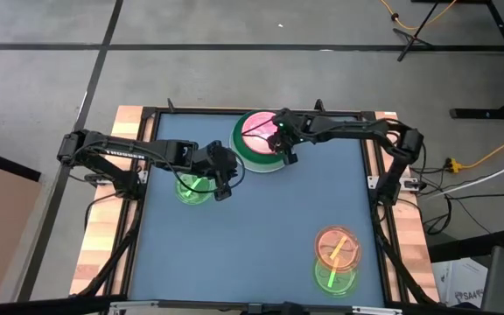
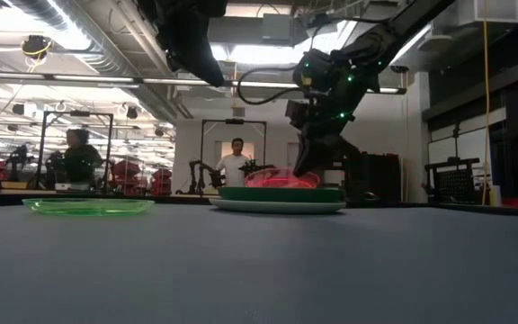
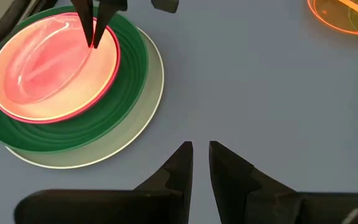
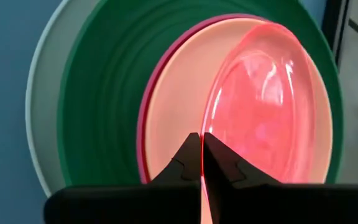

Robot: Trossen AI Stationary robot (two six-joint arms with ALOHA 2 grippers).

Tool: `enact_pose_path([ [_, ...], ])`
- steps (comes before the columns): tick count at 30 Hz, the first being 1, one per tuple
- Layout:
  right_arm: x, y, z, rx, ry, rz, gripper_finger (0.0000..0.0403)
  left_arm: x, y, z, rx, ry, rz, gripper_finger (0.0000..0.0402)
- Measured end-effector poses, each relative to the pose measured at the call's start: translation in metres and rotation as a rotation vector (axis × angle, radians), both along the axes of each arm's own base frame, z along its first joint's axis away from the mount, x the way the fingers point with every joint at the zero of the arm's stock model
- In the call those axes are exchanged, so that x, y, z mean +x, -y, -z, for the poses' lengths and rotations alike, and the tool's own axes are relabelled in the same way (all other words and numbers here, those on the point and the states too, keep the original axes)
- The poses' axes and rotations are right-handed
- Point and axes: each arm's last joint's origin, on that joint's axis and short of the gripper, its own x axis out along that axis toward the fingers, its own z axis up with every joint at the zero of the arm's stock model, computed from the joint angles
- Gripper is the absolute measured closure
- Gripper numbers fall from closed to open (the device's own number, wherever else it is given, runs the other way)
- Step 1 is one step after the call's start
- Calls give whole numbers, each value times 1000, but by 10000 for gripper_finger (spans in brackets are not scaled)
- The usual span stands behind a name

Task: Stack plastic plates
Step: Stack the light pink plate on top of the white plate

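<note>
A stack stands at the table's far middle: a pale plate at the bottom, then a dark green one, a hot pink one and a cream one. My right gripper is above the stack, shut on a translucent pink plate. My left gripper hovers over bare table, narrowly open, just right of a translucent green plate that lies flat under the left arm. Translucent orange and green plates lie at the near right. My right gripper pinches the translucent pink plate's rim between its two fingers, coming from above and pointing down. The plate is tilted: the held side is raised, and the opposite edge rests on the cream plate.
The table has a raised dark frame on all sides. Open mat lies between the stack and the near-right plates. People stand in the room far behind the table.
</note>
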Motion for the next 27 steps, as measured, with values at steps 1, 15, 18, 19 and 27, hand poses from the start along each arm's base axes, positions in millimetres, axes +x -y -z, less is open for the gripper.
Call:
enact_pose_path([
  [1,0,0,1,1,-2,0,403,0,0,0,0,0,0,356],
  [15,2,2,13,11,-38,6,403,0,0,0,0,5,-1,356],
  [18,2,2,13,12,-37,6,403,0,0,0,0,5,0,356],
  [19,2,2,13,12,-37,6,403,0,0,0,0,5,0,356],
  [27,2,2,13,13,-37,8,379,0,0,0,0,5,0,356],
])
